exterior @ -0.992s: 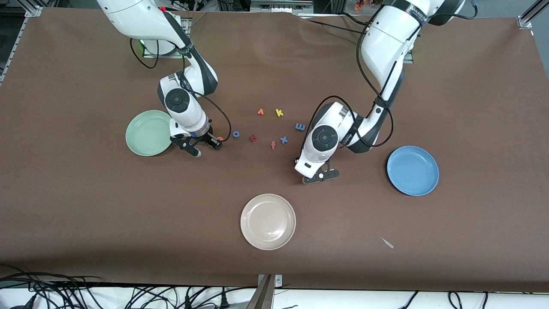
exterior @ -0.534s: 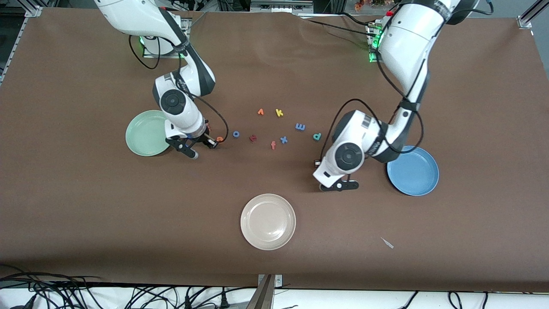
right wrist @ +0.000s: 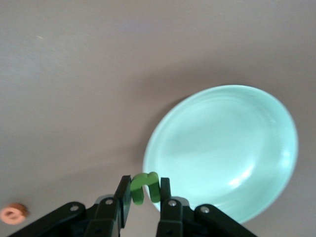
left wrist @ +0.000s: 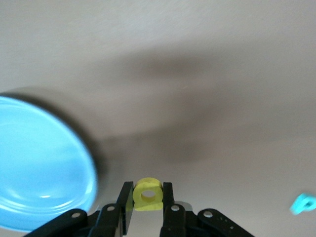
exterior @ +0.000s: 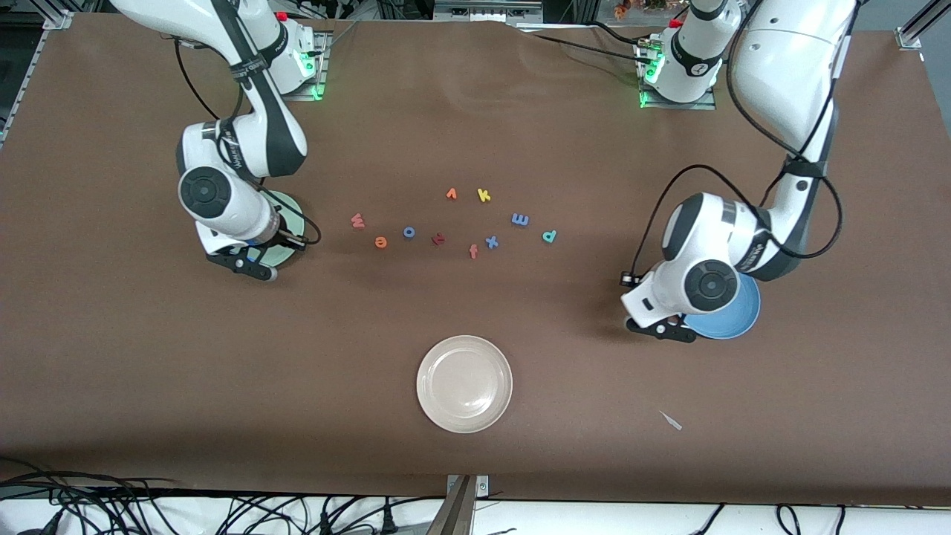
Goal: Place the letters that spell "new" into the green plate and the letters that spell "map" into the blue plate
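Right gripper [right wrist: 144, 207] clamps green n [right wrist: 144, 186] at green plate [right wrist: 222, 148] rim; left gripper [left wrist: 146, 210] clamps yellow a [left wrist: 147, 194] beside blue plate [left wrist: 39, 168]. Plates apparently empty; w [exterior: 358, 221], e [exterior: 381, 241], m [exterior: 520, 219], p [exterior: 549, 236] remain

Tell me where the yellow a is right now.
The yellow a is pinched in the left claw, up in the air at the rim of the blue plate.

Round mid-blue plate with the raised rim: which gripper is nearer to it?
Left. The left gripper, shut on the yellow foam letter a, hangs by the round mid-blue plate rim. The right gripper, holding the green foam n, is at the pale mint-green plate.
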Available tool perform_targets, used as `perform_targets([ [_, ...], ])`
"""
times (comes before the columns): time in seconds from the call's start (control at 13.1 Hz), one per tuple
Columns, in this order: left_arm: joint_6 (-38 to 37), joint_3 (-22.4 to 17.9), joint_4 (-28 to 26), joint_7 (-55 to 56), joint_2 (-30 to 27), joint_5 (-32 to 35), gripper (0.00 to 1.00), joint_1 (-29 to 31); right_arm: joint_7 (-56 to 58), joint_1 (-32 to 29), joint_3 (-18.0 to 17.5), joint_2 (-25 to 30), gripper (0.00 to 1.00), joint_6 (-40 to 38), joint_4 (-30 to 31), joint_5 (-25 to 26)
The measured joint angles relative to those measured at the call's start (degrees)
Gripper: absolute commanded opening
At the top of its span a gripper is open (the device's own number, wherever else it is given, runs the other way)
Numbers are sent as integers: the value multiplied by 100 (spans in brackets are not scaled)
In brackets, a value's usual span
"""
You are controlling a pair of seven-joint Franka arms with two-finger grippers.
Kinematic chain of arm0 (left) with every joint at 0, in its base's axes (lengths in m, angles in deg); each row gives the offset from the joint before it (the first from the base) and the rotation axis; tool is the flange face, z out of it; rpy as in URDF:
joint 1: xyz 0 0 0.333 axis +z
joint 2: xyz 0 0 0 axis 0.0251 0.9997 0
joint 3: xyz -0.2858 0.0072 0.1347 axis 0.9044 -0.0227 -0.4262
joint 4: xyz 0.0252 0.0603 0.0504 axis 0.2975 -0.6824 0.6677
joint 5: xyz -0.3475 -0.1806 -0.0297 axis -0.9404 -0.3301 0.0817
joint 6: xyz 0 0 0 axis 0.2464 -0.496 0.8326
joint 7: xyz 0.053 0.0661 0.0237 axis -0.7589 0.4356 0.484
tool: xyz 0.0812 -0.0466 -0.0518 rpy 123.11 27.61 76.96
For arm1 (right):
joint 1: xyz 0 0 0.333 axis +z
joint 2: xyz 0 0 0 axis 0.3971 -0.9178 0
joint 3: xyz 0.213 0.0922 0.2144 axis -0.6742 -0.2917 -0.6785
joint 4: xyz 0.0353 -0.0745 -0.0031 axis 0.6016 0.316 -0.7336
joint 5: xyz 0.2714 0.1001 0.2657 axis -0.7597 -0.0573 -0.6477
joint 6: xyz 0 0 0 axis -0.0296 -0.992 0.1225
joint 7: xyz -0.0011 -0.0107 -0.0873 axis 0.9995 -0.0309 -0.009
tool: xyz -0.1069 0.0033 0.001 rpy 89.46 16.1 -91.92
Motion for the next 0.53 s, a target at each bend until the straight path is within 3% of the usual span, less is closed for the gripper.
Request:
perform_targets([
  [0.15, 117, -11, -274, -576, -204, 5, 8, 271, 485, 0, 277, 102, 0, -130, 167, 0],
  [0.38, 1094, -22, -1084, -1478, -498, 7, 8, 792, 1253, -7, 841, 136, 0, -136, 442, -2],
  [0.46, 1411, -25, -1363, -1765, -561, 11, 12, 955, 1444, -15, 987, 126, 1, -108, 530, -5],
  [0.53, 1605, -25, -1558, -1986, -601, 97, 22, 1083, 1540, -21, 1056, 101, 4, -41, 631, -6],
])
